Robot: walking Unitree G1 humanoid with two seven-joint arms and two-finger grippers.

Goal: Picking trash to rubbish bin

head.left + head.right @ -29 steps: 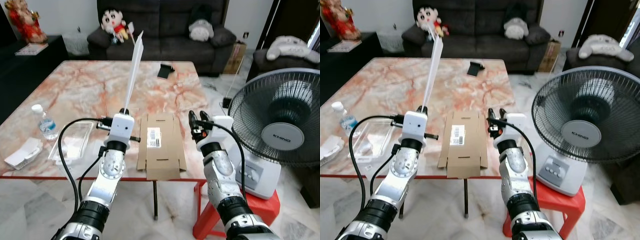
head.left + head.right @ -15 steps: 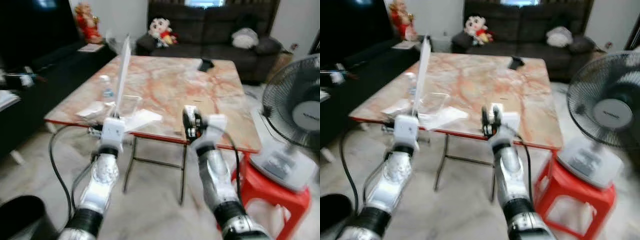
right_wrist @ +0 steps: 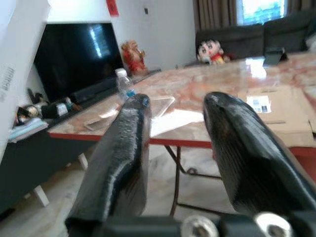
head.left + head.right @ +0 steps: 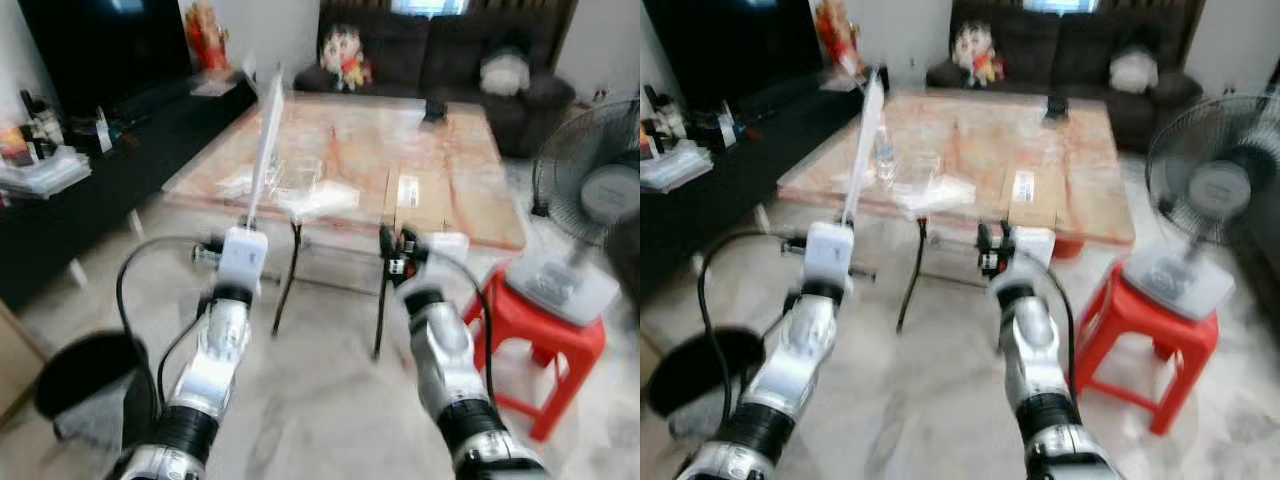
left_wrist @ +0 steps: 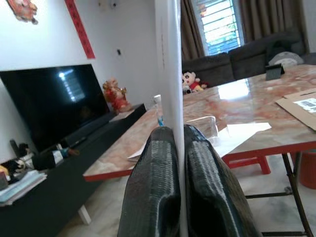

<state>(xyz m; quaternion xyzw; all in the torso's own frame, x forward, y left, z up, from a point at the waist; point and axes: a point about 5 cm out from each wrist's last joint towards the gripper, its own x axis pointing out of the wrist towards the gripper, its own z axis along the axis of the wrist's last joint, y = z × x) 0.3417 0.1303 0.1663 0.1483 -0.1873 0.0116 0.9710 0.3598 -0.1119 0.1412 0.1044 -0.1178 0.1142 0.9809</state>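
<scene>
My left gripper (image 4: 247, 222) is shut on the lower edge of a thin white sheet (image 4: 266, 130), which stands upright above it; the left wrist view has the sheet (image 5: 168, 59) pinched between both black fingers. My right gripper (image 4: 397, 240) is raised beside it, open, with nothing between its fingers (image 3: 129, 128). A round black rubbish bin (image 4: 88, 380) stands on the floor at the lower left, below and left of my left arm. More trash lies on the marble table (image 4: 340, 130) beyond: clear plastic, white paper (image 4: 318, 196) and a flattened cardboard box (image 4: 415, 190).
A fan (image 4: 592, 195) sits on a red stool (image 4: 545, 335) at the right. A black TV console (image 4: 90, 190) runs along the left wall. A dark sofa (image 4: 450, 70) stands behind the table. Pale floor lies open between me and the table.
The whole view has shifted: the table now stands farther off, and the black bin has come into view at lower left. Both grippers keep their poses, the left still holding the sheet.
</scene>
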